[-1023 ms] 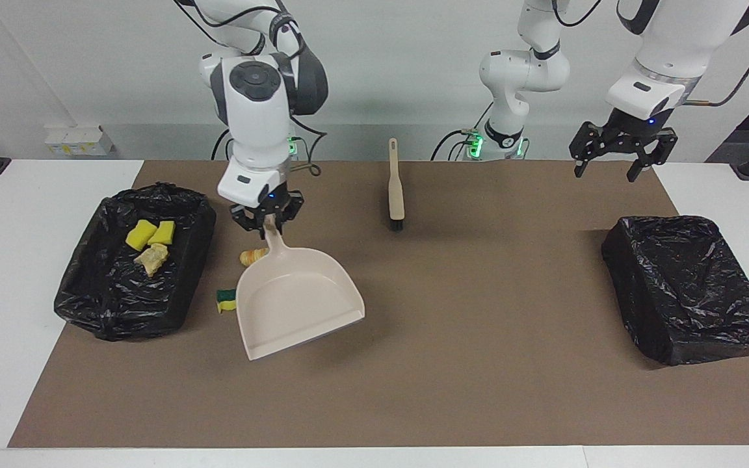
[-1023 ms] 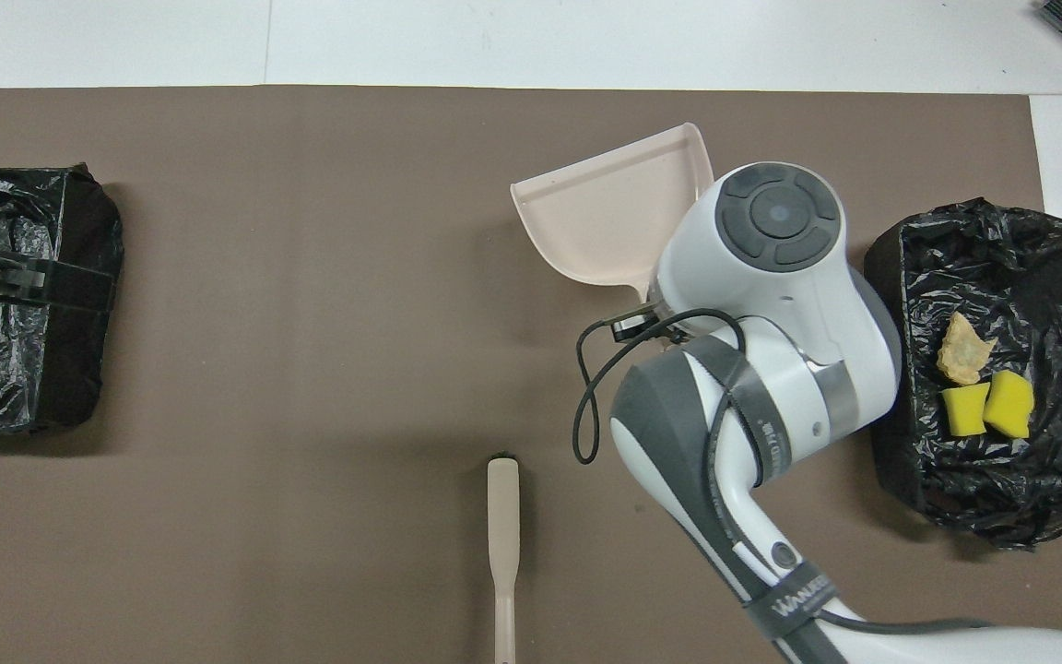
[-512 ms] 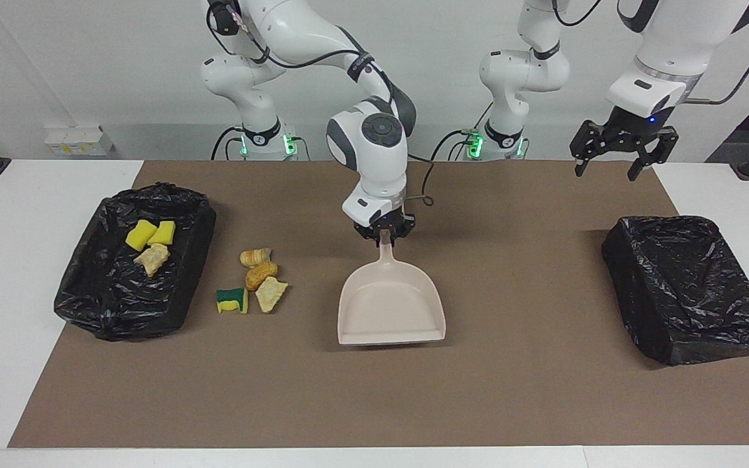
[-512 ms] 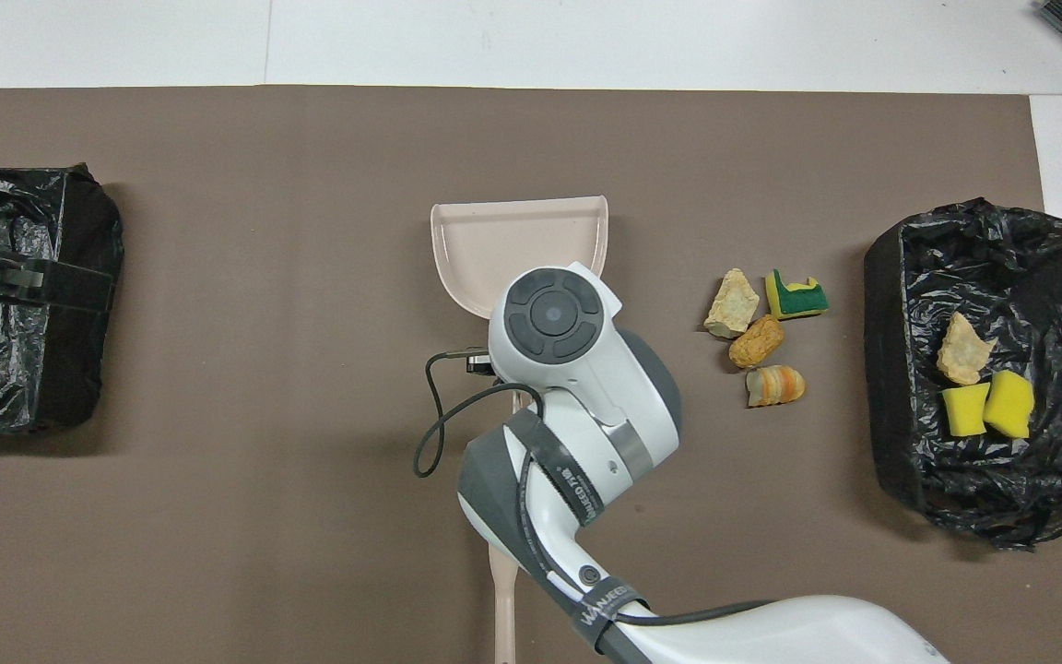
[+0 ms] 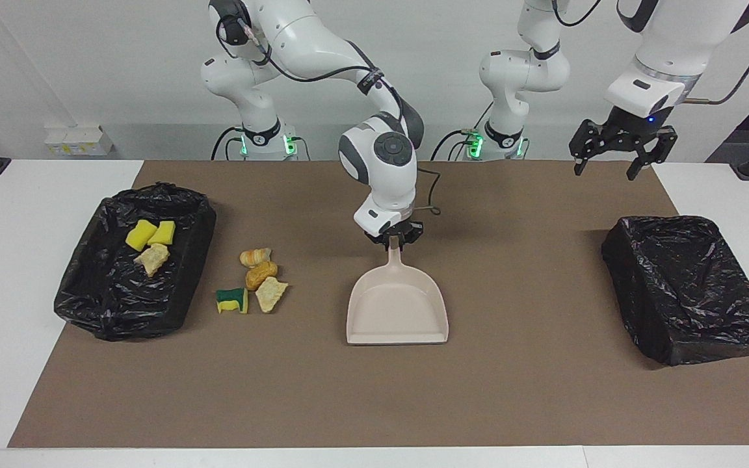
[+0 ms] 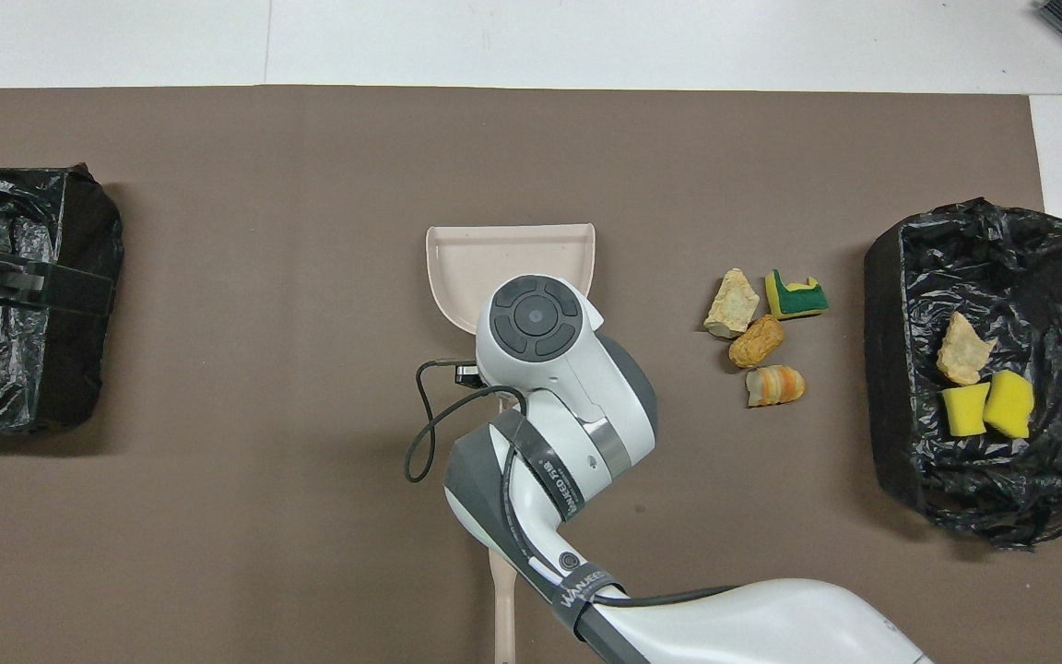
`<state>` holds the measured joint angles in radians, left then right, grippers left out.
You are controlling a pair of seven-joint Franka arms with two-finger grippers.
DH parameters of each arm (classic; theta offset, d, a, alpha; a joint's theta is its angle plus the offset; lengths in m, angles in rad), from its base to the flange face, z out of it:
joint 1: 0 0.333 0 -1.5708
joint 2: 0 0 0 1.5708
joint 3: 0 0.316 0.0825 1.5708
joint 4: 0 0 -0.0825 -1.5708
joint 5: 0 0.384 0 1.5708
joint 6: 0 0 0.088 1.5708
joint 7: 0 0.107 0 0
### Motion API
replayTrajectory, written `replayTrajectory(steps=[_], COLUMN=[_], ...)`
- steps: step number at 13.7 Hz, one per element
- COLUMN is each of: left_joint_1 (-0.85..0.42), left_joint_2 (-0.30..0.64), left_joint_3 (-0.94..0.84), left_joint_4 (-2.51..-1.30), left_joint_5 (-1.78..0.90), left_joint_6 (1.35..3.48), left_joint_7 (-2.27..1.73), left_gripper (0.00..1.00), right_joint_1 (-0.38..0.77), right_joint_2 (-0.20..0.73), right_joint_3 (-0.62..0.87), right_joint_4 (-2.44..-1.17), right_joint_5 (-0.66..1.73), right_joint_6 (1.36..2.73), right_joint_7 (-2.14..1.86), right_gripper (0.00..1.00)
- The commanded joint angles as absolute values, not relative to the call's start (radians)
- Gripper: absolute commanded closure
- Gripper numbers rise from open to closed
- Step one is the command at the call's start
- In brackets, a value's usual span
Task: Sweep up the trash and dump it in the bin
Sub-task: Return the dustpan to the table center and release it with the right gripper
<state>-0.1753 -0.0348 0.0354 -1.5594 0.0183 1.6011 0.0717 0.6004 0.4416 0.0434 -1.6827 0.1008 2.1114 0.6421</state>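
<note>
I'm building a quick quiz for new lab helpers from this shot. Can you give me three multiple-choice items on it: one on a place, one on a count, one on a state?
1. Where is the dustpan?
A. in a bin
B. on the brown mat
C. on the white table edge

2. How many scraps lie loose on the mat?
A. two
B. four
C. seven

3. What is the right end effector doing?
A. hanging open over a bin
B. gripping the brush
C. shut on the dustpan's handle

Key: 1 B, it lies mid-mat. 2 B, four scraps sit beside the bin. 3 C, its fingertips pinch the handle.
</note>
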Motion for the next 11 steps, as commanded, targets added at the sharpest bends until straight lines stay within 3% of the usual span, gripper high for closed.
replayTrajectory(steps=[1, 2, 5, 7, 11], left_joint_1=[-0.167, -0.164, -0.163, -0.164, -0.166], left_joint_2=[-0.035, -0.035, -0.035, -0.034, -0.035], left_joint_3=[0.026, 0.026, 0.028, 0.028, 0.026], left_joint_4=[-1.543, -1.543, -1.542, -1.542, -1.545], left_joint_5=[0.031, 0.029, 0.029, 0.031, 0.025], left_joint_6=[1.578, 1.577, 1.580, 1.580, 1.580], left_joint_7=[0.077, 0.077, 0.075, 0.077, 0.081], left_gripper=[0.00, 0.00, 0.00, 0.00, 0.00], right_joint_1=[0.595, 0.595, 0.598, 0.586, 0.539], right_joint_2=[0.434, 0.433, 0.413, 0.350, 0.186], right_joint_3=[0.046, 0.046, 0.044, 0.041, 0.041], right_joint_4=[-1.677, -1.672, -1.667, -1.667, -1.675], right_joint_5=[0.141, 0.129, 0.124, 0.126, 0.147], right_joint_6=[2.094, 2.092, 2.082, 2.021, 1.768], right_joint_7=[0.617, 0.612, 0.627, 0.626, 0.615], right_gripper=[0.79, 0.03, 0.00, 0.00, 0.00])
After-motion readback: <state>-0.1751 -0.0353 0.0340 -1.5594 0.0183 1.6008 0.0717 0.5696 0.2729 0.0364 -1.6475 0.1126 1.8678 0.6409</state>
